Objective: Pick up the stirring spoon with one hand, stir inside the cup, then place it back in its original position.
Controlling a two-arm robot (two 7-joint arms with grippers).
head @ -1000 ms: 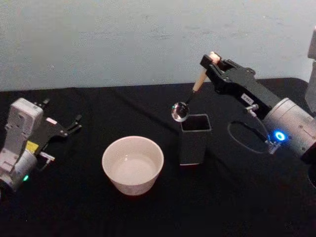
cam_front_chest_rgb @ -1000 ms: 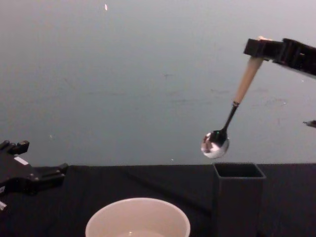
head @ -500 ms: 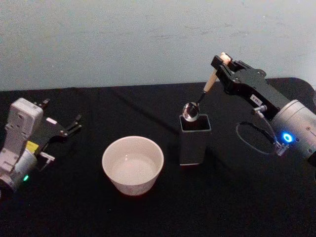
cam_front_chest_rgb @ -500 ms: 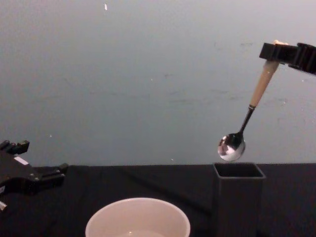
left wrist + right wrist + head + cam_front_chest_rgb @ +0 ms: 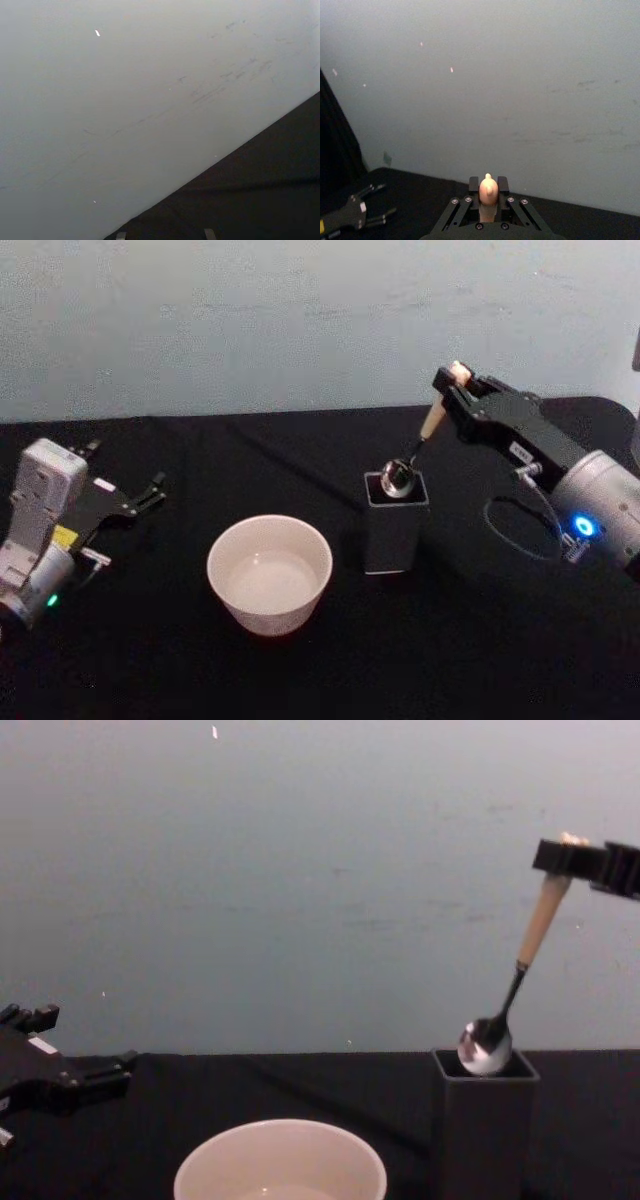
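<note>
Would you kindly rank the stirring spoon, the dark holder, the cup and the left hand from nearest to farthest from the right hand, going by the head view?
1. Stirring spoon: gripped by the right hand at the handle's top.
2. Dark holder: below and left of that hand, the spoon's bowl at its mouth.
3. Cup: farther left, toward the table's front.
4. Left hand: at the far left.

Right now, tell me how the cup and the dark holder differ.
The cup is round, wide, low and cream-white; the dark holder is square, narrow, taller and dark grey. The cup has no utensil in it, while the stirring spoon, gripped by the right end effector, has its bowl at the dark holder's mouth. Both stand upright and open-topped on the black table.
</note>
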